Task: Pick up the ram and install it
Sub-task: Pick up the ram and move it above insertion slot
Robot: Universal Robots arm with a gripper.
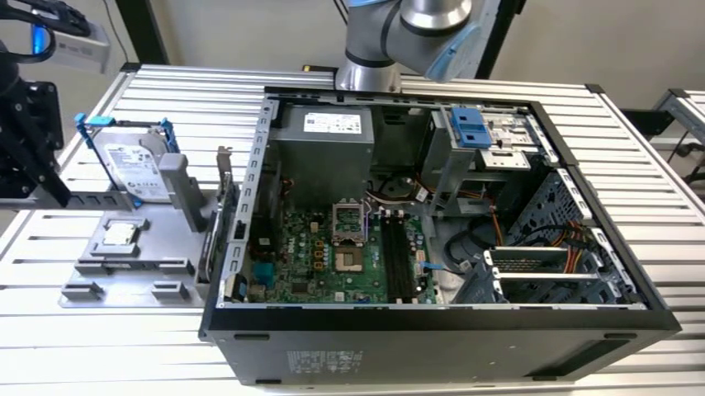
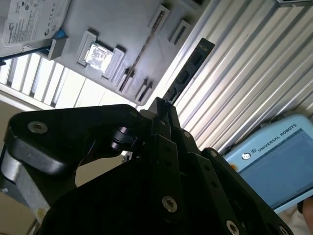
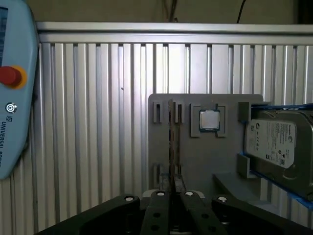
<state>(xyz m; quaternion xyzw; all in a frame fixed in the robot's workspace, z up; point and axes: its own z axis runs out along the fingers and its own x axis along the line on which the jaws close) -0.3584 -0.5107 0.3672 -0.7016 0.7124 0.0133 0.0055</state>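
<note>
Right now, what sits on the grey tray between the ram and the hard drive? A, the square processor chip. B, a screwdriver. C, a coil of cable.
A: in the first wrist view the processor chip sits in its pocket on the grey tray, with the ram standing on edge to one side and the hard drive to the other.

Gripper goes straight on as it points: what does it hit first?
Probably the ram, standing on edge in the gray fixture, in line with the gripper in the first wrist view; depth unclear.
</note>
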